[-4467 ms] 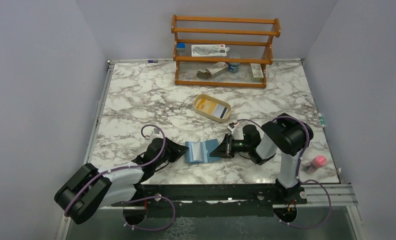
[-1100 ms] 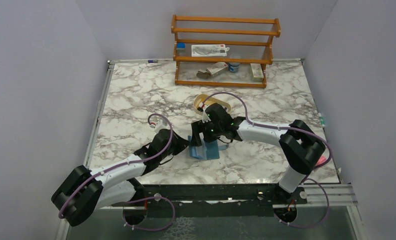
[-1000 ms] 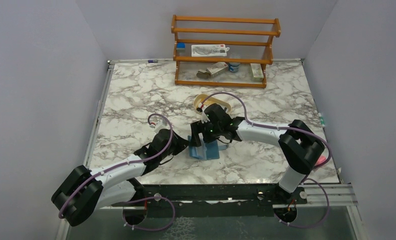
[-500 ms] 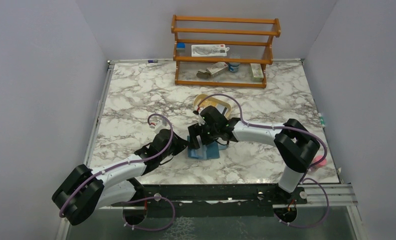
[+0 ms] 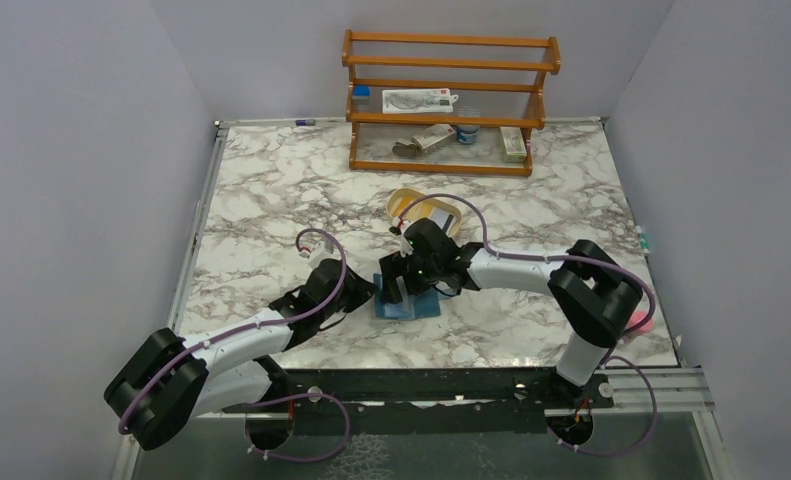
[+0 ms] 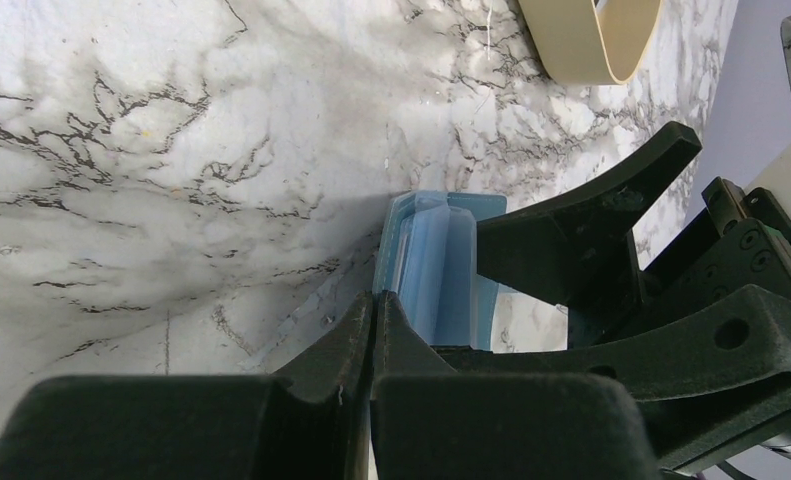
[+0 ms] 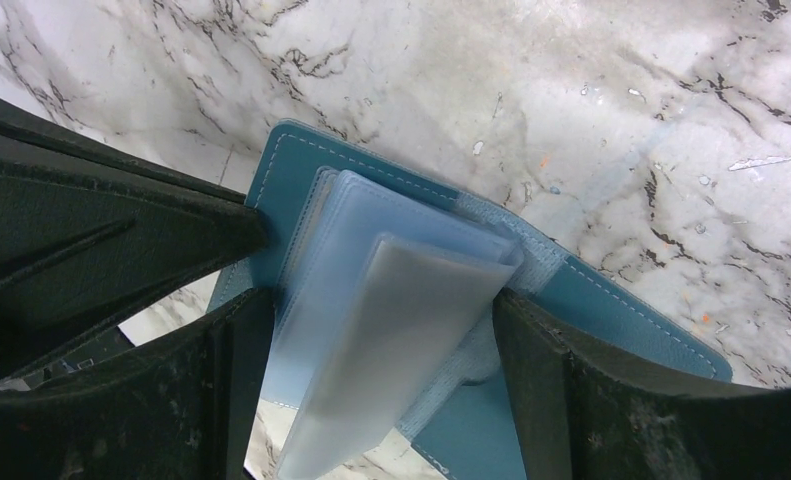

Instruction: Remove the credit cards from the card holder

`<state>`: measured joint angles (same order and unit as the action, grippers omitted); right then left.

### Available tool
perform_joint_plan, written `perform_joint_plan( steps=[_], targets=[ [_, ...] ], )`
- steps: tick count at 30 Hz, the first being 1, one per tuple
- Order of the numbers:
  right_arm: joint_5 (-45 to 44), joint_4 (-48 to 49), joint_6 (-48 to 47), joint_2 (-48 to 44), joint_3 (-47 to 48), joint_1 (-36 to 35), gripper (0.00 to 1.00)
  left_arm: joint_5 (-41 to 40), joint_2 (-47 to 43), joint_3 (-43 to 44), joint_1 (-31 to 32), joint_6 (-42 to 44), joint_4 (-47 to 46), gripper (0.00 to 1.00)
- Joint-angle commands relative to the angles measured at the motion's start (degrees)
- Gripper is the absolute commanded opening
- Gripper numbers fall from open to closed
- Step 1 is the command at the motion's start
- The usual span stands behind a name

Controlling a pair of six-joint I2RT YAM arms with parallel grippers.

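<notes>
The teal-blue card holder lies open on the marble, also in the left wrist view and the right wrist view. Its pale blue sleeves stand up with a frosted, see-through sleeve on top. My right gripper is open, low over the holder, one finger on each side of the sleeves. My left gripper is shut, its tips at the holder's left edge; I see nothing between them. In the top view the left gripper and right gripper meet at the holder.
The oval tan tray sits just behind the right arm, partly hidden by it, its rim also in the left wrist view. A wooden shelf rack with small items stands at the back. A pink object lies at the right edge.
The right gripper swung from the holder's right side to behind it, then sank lower and slightly left over the sleeves. The left arm stretched forward and has stayed at the holder's left edge.
</notes>
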<state>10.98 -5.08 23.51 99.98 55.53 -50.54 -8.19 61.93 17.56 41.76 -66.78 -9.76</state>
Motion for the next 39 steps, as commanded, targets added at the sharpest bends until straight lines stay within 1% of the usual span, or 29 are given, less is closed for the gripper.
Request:
perform_joint_plan(
  steps=[1, 10, 20, 25, 31, 34, 39],
  targets=[
    [-2.4, -3.0, -1.04, 0.33, -3.41, -0.43, 0.84, -0.94, -1.86, 0.63, 0.35, -0.54, -2.0, 0.0],
    [-4.95, -4.03, -2.14, -2.03, -6.89, -0.39, 0.86, -1.26, -2.22, 0.29, 0.34, -0.8, -1.71, 0.0],
    [-4.92, -3.53, -1.8, -2.75, -9.23, -0.15, 0.88, -1.46, -2.97, -0.55, 0.36, -1.07, -1.46, 0.0],
    [-4.59, -3.49, -1.96, -3.81, -11.31, 1.71, 0.91, -1.74, -3.79, -0.81, 0.36, -1.07, -0.84, 0.0],
    [-6.84, -5.26, -3.18, -5.65, -13.27, 4.49, 0.94, -1.79, -3.91, -1.21, 0.39, -1.16, -1.0, 0.0],
    [-7.91, -6.01, -3.39, -6.25, -13.42, 5.16, 0.97, -1.63, -3.64, -1.3, 0.34, -1.18, -1.21, 0.0],
    [-9.91, -8.4, -4.05, -6.16, -11.19, 5.23, 0.98, -1.66, -3.72, -1.3, 0.39, -1.16, -1.27, 0.0]
  ],
)
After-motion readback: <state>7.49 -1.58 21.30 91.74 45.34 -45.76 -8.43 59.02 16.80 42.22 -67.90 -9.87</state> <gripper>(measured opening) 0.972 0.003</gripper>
